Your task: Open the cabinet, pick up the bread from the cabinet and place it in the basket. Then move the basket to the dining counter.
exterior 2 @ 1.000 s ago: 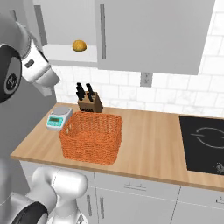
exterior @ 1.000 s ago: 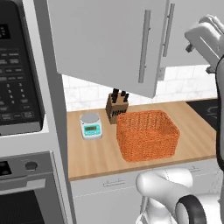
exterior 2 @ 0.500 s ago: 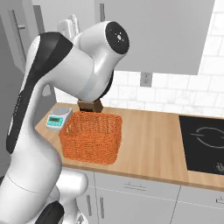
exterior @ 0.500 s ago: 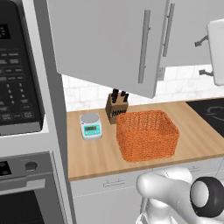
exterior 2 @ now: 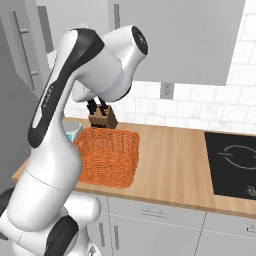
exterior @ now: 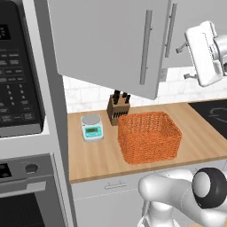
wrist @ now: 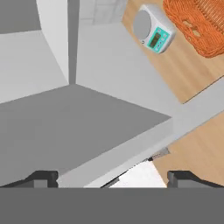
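1. Hand view shows the pincer [wrist: 111,177] with its two dark tips spread wide apart near the bottom corners, nothing between them.
2. Just past the tips, from 9 to 3 o'clock, a grey cabinet [wrist: 87,113] panel runs slantwise; its pale front edge crosses from low centre up toward 3 o'clock.
3. Beyond that edge, at 1 o'clock, lies bare wooden worktop [wrist: 183,74], with a small scale [wrist: 152,28] and, at the top right corner, a corner of the orange basket [wrist: 199,22].
4. Left base view: the cabinet [exterior: 111,42] door hangs swung open over the worktop, its long bar handle [exterior: 145,46] near the free edge.
5. The basket [exterior: 149,136] sits on the worktop at mid-frame, under the door's lower edge and well apart from it.
6. A knife block [exterior: 117,108] stands at the basket's 11 o'clock, touching or nearly so; the scale [exterior: 91,127] lies at its 9 o'clock, a clear strip between.
7. Right base view: open worktop [exterior 2: 170,160] stretches between the basket [exterior 2: 106,156] and a hob [exterior 2: 234,162] at 3 o'clock.
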Motion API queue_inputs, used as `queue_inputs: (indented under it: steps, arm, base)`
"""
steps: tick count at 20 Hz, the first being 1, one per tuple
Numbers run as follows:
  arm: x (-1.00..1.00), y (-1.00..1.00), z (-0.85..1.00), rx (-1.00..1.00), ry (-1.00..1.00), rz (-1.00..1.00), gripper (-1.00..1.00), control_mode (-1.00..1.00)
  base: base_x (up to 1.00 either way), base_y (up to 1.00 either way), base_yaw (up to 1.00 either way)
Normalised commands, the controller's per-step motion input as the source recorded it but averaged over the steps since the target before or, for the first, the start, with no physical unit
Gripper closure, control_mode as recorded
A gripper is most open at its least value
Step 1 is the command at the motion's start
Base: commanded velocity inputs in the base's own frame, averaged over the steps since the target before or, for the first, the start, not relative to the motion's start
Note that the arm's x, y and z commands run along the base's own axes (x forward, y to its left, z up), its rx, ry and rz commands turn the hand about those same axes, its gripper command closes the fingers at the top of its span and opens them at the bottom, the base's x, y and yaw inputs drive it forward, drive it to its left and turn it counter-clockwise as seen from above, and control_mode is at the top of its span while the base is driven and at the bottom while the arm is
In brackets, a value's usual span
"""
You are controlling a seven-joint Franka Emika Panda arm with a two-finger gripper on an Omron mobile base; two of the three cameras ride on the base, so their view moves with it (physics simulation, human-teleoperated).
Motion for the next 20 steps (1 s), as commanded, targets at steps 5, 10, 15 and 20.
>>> queue_inputs:
  steps: [5,10,15,20]
  arm:
    - [0.45,0.12,-0.18,0.05,0.09,0.00,-1.00,-1.00]
    - [0.18,0.58,0.00,0.01,0.00,0.03,-1.00,-1.00]
    - [0.06,0.51,0.00,0.00,0.00,0.09,-1.00,-1.00]
    - [-0.15,0.62,0.00,0.00,0.00,0.11,-1.00,-1.00]
  base:
    - [0.00,0.00,0.00]
    - [0.00,0.00,0.00]
    - [0.00,0.00,0.00]
    - [0.00,0.00,0.00]
